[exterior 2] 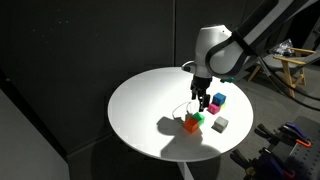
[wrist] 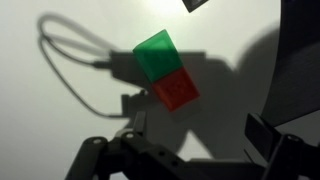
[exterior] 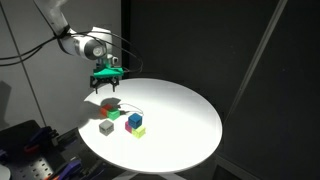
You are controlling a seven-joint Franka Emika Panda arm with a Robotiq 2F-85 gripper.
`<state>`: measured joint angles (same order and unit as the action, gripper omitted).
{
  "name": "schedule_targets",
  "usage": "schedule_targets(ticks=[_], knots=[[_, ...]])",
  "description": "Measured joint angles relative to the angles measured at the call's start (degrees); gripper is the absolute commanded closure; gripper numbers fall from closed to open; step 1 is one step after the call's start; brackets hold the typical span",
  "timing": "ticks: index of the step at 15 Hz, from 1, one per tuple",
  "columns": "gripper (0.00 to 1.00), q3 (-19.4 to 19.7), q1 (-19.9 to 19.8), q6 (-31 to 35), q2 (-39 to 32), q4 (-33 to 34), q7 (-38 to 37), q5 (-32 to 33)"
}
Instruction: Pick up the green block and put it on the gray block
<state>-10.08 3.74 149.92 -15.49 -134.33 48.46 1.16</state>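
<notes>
The green block (wrist: 154, 55) lies on the white round table (exterior: 180, 110), touching a red block (wrist: 177, 88) side by side. In the second exterior view, the green block (exterior: 116, 113) (exterior 2: 198, 118) sits near the table's middle. The gray block (exterior: 106, 127) (exterior 2: 221, 123) stands alone a short way off. My gripper (exterior: 107, 85) (exterior 2: 201, 100) hangs above the green and red pair. In the wrist view the gripper (wrist: 198, 128) is open, its dark fingers (wrist: 262, 135) spread wide with nothing between them, and the two blocks lie just beyond the fingertips.
A magenta block (exterior: 130, 122), a blue block (exterior: 137, 120) and a lime block (exterior: 138, 131) cluster beside the pair. The thin shadow of a cable (wrist: 60, 50) loops across the tabletop near the green block. Dark curtains surround the table.
</notes>
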Motion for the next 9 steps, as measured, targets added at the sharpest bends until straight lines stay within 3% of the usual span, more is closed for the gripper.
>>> schedule_targets(ticks=[9], knots=[[0.00, 0.18, -0.49, 4.37, -2.21, -0.74, 0.18, 2.85]])
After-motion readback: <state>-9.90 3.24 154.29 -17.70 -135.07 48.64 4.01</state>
